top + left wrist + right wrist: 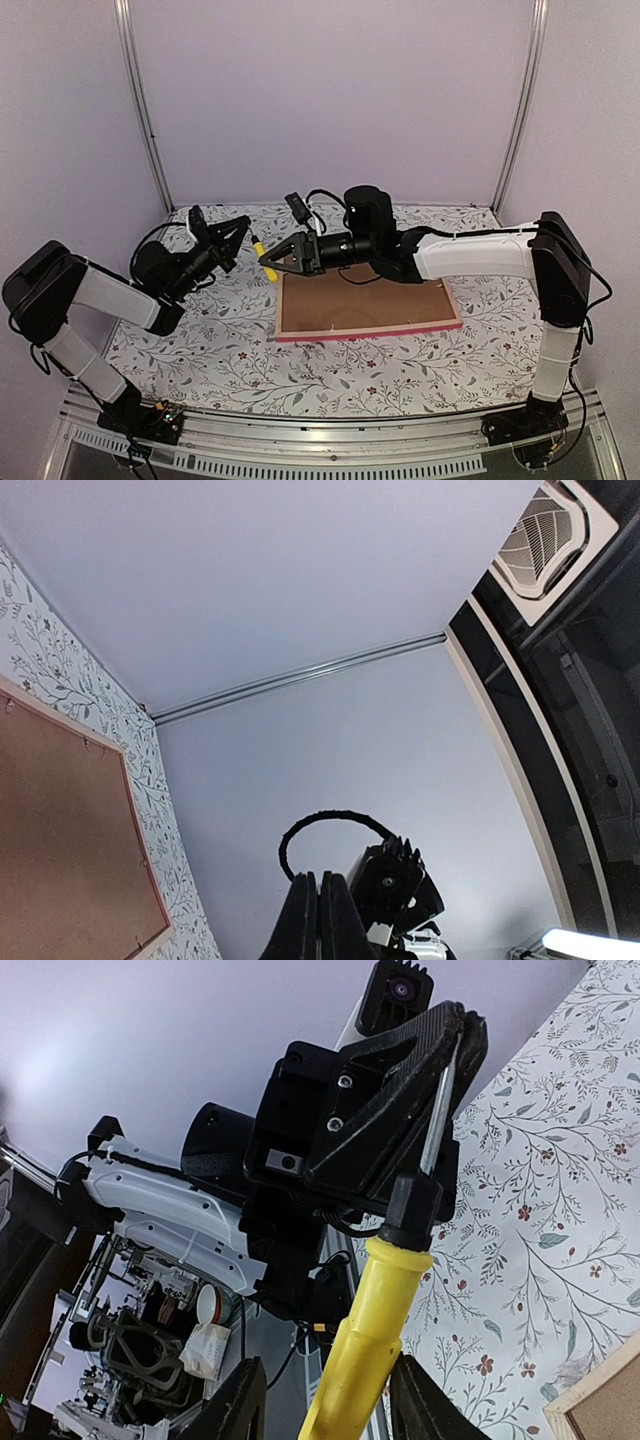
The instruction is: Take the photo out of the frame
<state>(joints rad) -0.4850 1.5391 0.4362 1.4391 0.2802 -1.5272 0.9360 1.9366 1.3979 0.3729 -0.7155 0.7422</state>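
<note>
Screwdriver (365, 1350), yellow handle: between right gripper's open jaws, shaft pinched in left gripper (240, 232), just beyond the frame's far left corner. Frame (366, 331), pink-edged: face down on floral table (330, 385), brown backing board (365, 303) uppermost; photo hidden.

A counter (330, 380) covered in a white cloth printed with dark leafy sprigs and small red flowers fills the floor of a pale lilac booth. Plain lilac walls (330, 90) rise at 12 o'clock, joined by slim metal corner posts (140, 100). An aluminium rail (330, 435) edges the counter at 6 o'clock. Overhead sits a square ceiling vent (555, 535).
</note>
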